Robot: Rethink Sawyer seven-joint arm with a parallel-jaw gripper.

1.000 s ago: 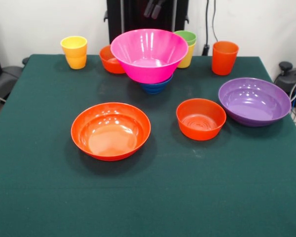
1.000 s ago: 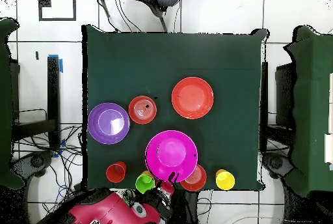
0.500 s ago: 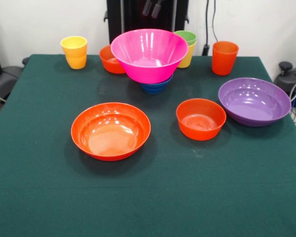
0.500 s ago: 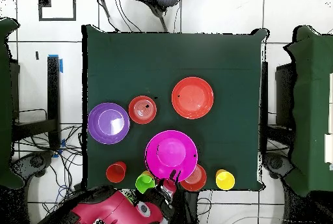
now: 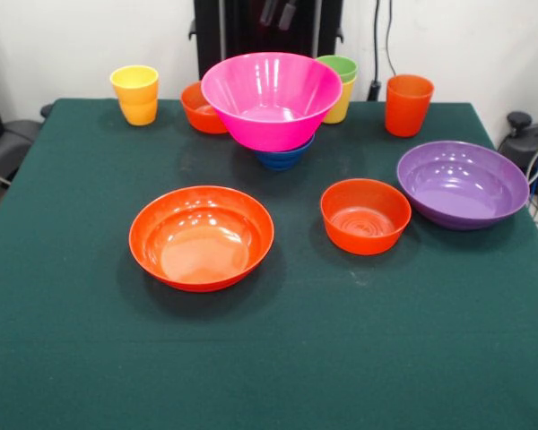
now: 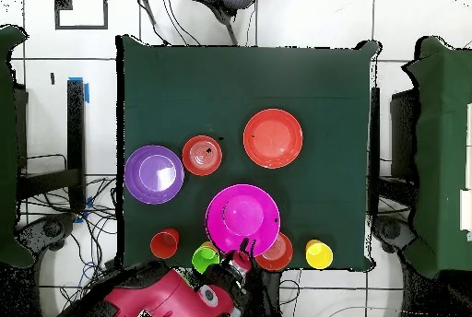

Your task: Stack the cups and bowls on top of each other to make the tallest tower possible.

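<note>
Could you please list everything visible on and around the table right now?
Pink bowl: one, sitting on the blue bowl, far centre.
Wide orange bowl: one, centre.
Small orange bowls: two, one centre-right, one behind the pink bowl.
Purple bowl: one, right.
Yellow cups: two, one far left, one under the green cup.
Orange cup: one, far right.
Table: one, green.
Gripper: over the pink bowl's edge.

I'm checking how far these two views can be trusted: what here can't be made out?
- Blue bowl: front view shows only its lower part under the pink bowl; overhead hides it fully.
- Yellow cup beneath the green cup: partly behind the pink bowl.
- Gripper: cut off by the top edge; overhead shows it open.
</note>
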